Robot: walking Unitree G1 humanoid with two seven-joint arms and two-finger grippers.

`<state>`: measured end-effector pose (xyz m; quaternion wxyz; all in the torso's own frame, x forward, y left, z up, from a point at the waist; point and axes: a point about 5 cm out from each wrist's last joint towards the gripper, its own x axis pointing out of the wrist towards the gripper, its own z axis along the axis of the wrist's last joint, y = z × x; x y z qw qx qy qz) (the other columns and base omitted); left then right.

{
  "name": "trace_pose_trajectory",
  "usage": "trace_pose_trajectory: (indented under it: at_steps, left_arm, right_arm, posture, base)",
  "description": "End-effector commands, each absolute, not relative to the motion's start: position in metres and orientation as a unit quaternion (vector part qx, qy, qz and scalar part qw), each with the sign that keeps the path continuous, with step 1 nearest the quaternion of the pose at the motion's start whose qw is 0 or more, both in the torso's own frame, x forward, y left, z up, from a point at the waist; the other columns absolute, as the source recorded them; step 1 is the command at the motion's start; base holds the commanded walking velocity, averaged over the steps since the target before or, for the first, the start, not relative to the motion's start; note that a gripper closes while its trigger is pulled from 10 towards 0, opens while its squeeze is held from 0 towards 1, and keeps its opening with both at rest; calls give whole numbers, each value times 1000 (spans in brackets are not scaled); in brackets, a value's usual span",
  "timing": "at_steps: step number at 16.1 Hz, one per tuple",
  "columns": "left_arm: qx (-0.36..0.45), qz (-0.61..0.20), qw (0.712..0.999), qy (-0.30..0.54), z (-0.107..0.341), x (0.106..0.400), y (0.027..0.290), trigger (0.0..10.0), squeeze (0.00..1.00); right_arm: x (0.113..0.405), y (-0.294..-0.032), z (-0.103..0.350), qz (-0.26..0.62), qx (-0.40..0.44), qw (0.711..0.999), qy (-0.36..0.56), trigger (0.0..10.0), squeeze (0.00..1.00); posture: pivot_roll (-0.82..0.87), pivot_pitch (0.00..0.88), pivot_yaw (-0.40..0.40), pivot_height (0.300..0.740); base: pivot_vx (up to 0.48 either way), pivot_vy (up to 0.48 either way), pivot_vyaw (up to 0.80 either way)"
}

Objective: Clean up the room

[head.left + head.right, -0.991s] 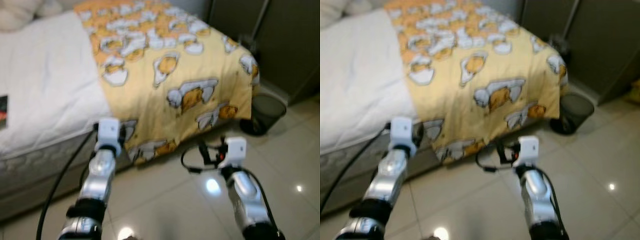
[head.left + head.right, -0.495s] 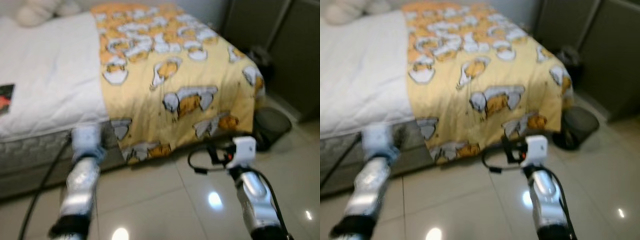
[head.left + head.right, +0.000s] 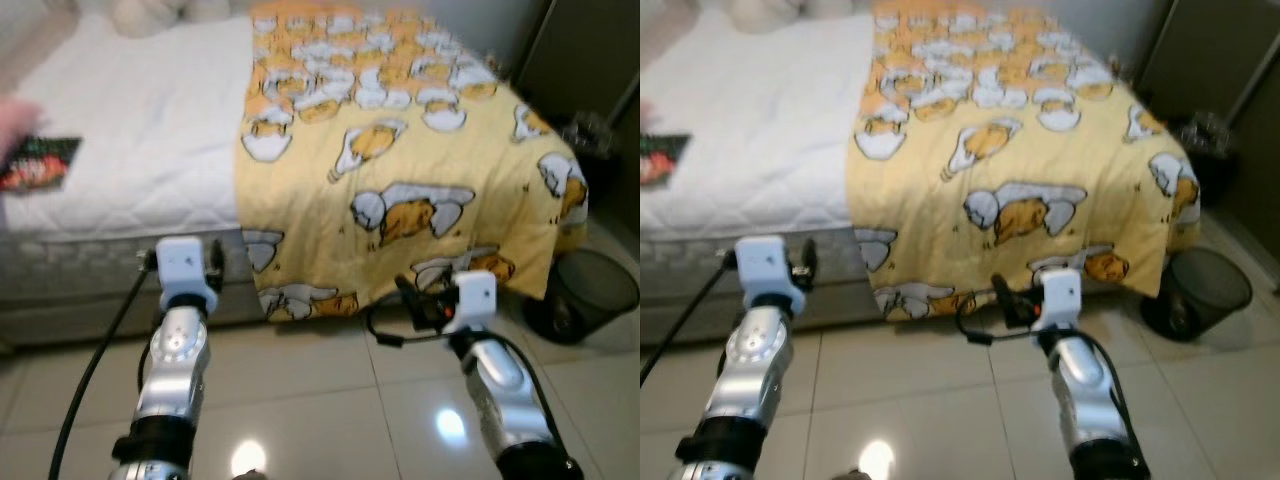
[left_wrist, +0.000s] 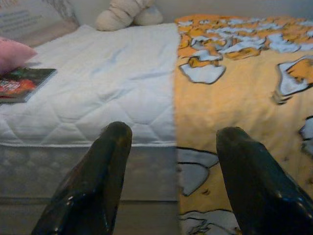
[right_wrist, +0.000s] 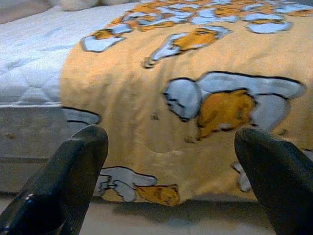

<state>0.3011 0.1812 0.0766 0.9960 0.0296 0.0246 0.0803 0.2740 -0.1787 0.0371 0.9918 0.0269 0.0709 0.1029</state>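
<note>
One bed point(image 3: 130, 180), broad, with a white quilted mattress cover stitched in diamond shapes above a grey patterned mattress side. One yellow blanket point(image 3: 400, 160), soft, printed with white-and-orange cartoon egg figures, spread over the bed's far-right half and hanging down its side to just above the floor. One floor point(image 3: 320, 400) of glossy pale tiles with bright glare spots. One round black mesh bin point(image 3: 585, 295) on the floor beside the blanket's hanging corner. One plush toy point(image 4: 128, 11), beige, at the head of the bed. One pink cushion point(image 4: 13, 53) near the bed's edge. One thin dark book point(image 4: 22, 83) flat on the mattress just beside the cushion; cover writing too blurred to read. Left claw point(image 4: 171, 147) released, fingers spread, facing the mattress edge. Right claw point(image 5: 171, 147) likewise released, facing the draped blanket.
</note>
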Motion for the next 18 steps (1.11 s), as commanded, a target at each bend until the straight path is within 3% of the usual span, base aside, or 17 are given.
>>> trace_pose_trajectory:
  at_steps: [1,6,8,11,14,15,16,18]
  left_arm:
    - [29,69,997,16,81,305,175,10000,0]
    - [54,18,997,59,70,302,165,10000,0]
    - [56,2,996,63,72,314,145,10000,0]
    - [19,30,999,37,87,323,152,10000,0]
    - [45,1,999,22,81,303,164,10000,0]
    - [45,-3,999,22,81,299,168,10000,749]
    - [36,3,999,22,82,297,171,10000,1000]
    - [22,12,999,22,87,303,164,10000,1000]
  right_arm:
    - [278,-180,41,96,32,993,62,10000,0]
    - [275,-174,39,100,43,992,66,10000,0]
    - [276,-171,33,94,66,990,78,10000,0]
    - [284,-154,38,105,76,989,70,10000,0]
    - [276,-166,42,85,79,992,51,10000,0]
    - [272,-172,41,75,81,993,50,10000,0]
    - [266,-178,38,68,76,993,53,10000,0]
    - [265,-185,33,54,78,993,66,10000,0]
  posture:
    - [37,0,-7,740]
    - [38,0,5,740]
    - [59,0,-2,740]
    - [55,0,0,740]
    - [59,0,0,740]
    - [57,0,3,740]
    - [58,0,4,740]
    - [56,0,7,740]
  base:
    - [442,0,494]
    - [352,0,486]
    - [0,0,466]
    - [349,-326,467]
    - [350,-325,467]
    - [368,-304,463]
    - [368,-304,469]
    - [366,-307,469]
